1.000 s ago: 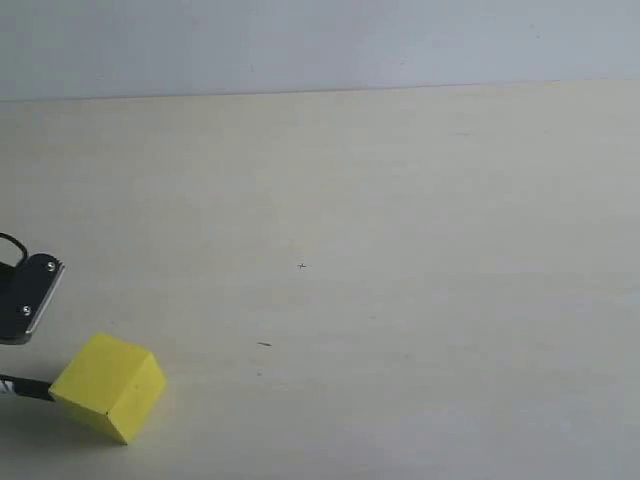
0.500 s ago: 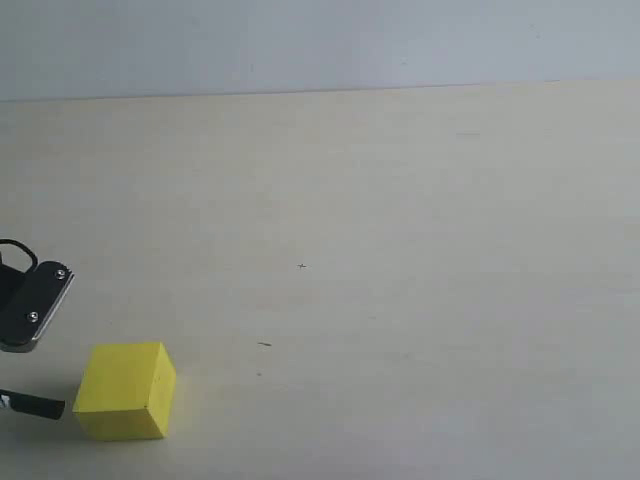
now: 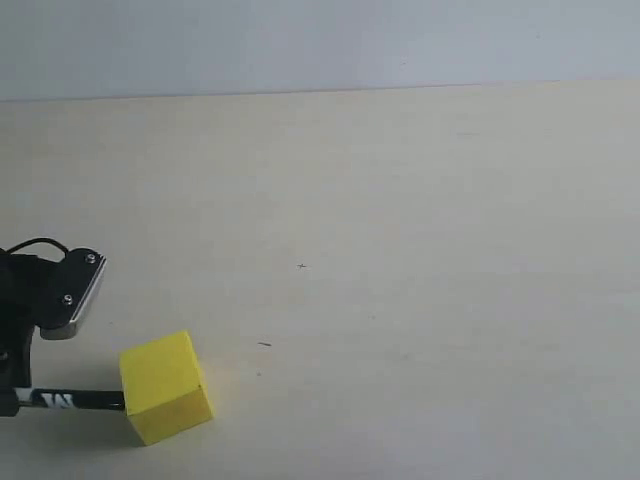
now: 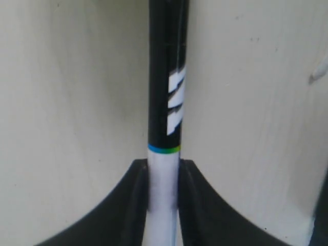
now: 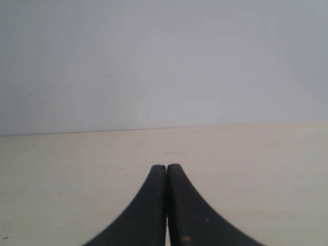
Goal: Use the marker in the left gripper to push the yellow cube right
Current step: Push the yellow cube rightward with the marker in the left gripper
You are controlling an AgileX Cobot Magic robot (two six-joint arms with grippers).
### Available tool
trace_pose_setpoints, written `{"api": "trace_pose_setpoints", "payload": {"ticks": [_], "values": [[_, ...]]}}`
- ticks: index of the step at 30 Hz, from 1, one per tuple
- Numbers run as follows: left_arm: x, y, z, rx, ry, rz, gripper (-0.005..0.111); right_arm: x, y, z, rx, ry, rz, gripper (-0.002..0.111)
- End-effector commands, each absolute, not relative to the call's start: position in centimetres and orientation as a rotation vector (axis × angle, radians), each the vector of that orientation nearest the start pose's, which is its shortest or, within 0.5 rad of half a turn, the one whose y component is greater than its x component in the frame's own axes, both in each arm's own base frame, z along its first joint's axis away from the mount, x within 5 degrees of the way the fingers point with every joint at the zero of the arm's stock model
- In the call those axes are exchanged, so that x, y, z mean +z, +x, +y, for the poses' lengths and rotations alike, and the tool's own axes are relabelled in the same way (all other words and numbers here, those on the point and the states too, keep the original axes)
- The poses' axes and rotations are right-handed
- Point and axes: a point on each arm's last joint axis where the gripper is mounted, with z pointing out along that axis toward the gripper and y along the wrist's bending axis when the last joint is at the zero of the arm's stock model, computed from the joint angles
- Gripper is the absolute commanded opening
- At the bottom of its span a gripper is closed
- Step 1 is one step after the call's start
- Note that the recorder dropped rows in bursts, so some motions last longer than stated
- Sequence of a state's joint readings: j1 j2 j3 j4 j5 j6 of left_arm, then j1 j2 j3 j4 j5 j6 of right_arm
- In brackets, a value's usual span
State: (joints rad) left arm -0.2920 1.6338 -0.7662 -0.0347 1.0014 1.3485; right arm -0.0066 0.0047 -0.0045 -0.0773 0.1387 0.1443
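The yellow cube (image 3: pixel 165 388) rests on the pale table near the front left, turned a little askew. The marker (image 3: pixel 70 401) lies level just above the table, its black lettered end touching the cube's left face. My left gripper (image 3: pixel 10 398) enters from the left edge, mostly out of frame, with a bolted plate above it. The left wrist view has that gripper (image 4: pixel 164 166) shut on the marker's (image 4: pixel 166 102) white barrel, black part pointing away; the cube is hidden there. My right gripper (image 5: pixel 166 168) is shut with nothing in it and does not show in the exterior view.
The pale table (image 3: pixel 400 250) runs from the cube to the right edge and back to a grey wall (image 3: pixel 320 40). A few tiny dark specks (image 3: pixel 264 344) mark its surface.
My left gripper and the marker have moved right. The cube has slid right with them and has turned, ending askew with a different face toward the camera.
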Motion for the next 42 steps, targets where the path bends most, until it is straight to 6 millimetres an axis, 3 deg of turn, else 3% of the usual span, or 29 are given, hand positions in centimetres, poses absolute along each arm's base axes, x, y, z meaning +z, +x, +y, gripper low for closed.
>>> {"api": "trace_pose_setpoints", "payload": {"ticks": [1,6,9,12,17,22,28,37,42], "values": [[15.5,22.0,-6.1,0.113,-2.055,-2.045,0.0,20.1,5.6,-0.1,0.035,0.063,1.616,0.0],[15.4,22.0,-6.6,0.137,-1.921,-2.216,0.0,20.1,5.6,-0.1,0.035,0.063,1.616,0.0],[15.3,22.3,-8.8,0.194,-1.948,-2.346,0.0,20.1,5.6,-0.1,0.035,0.063,1.616,0.0],[15.2,22.1,-10.2,0.126,-2.078,-2.281,0.0,20.1,5.6,-0.1,0.035,0.063,1.616,0.0],[15.3,22.4,-8.5,-0.058,-2.141,-2.093,0.0,20.1,5.6,-0.1,0.035,0.063,1.616,0.0],[15.3,23.0,-8.5,-0.109,-2.188,-2.11,0.0,20.1,5.6,-0.1,0.036,0.064,1.616,0.0],[15.7,23.7,-9.9,-0.008,-2.199,-2.202,0.0,20.1,5.6,-0.1,0.036,0.064,1.616,0.0],[15.7,22.9,-13.4,0.034,-2.394,-2.04,0.0,20.1,5.6,-0.1,0.036,0.064,1.616,0.0],[15.8,23.4,-12.6,0.013,-2.369,-2.061,0.0,20.1,5.6,-0.1,0.036,0.064,1.616,0.0]]}}
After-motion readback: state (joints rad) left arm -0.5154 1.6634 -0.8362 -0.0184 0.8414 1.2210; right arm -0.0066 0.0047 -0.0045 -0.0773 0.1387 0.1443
